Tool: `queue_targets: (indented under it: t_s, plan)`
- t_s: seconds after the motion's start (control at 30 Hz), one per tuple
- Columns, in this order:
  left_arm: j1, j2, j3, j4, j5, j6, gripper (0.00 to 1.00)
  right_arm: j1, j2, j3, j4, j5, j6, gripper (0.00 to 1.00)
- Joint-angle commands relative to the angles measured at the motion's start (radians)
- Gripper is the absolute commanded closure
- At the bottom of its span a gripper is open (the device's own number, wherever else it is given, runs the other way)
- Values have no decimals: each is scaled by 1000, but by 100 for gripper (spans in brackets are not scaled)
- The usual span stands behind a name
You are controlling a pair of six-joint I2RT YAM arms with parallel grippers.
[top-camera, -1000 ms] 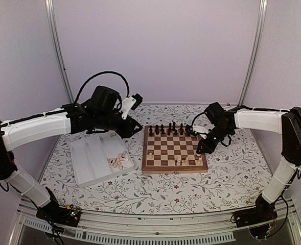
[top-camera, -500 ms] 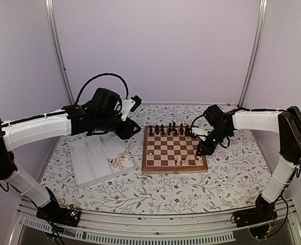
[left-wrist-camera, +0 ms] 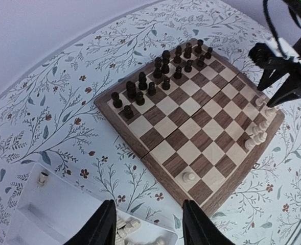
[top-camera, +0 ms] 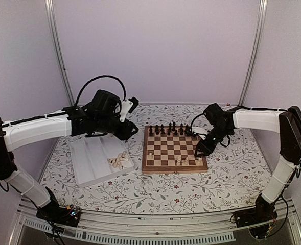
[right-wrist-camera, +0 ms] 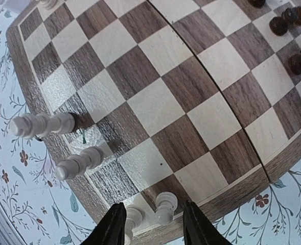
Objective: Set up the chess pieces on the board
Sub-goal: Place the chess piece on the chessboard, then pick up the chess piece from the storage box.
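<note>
chessboard (top-camera: 174,149), white tray (top-camera: 100,159), two arms

One board (left-wrist-camera: 191,115) and one white tray (top-camera: 89,163). Dark chessmen (left-wrist-camera: 165,69): about sixteen, in two rows. Pale chess pieces (right-wrist-camera: 43,124) on the board: five can be made out. Two stand between the right gripper's (right-wrist-camera: 151,227) fingertips, two lie just left of them, and one is far beyond. The tray's heap of pale pieces (top-camera: 118,162) is too bunched to count.

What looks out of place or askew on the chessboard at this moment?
One pale piece stands alone near the board's left corner, apart from the other pale pieces bunched at the right end of the near edge. The dark pieces stand in two rows. Nothing looks tipped or spilled.
</note>
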Motion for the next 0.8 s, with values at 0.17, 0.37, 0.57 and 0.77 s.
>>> queue_targets:
  t_s: [0.17,0.37,0.57,0.77]
  plan:
    - [225,73,-25,-205,-39,-109,58,-2,-125,60,-13,-91,1,58]
    - [303,186,30,-292,97,-102,61,-2,-146,26,2,-117,-8,58]
    - [298,206,-15,-285,233,-92,62,-2,-186,-11,16,-121,-18,57]
    - [251,240,-40,-301,274,-90,72,-1,-183,-12,17,-132,-23,57]
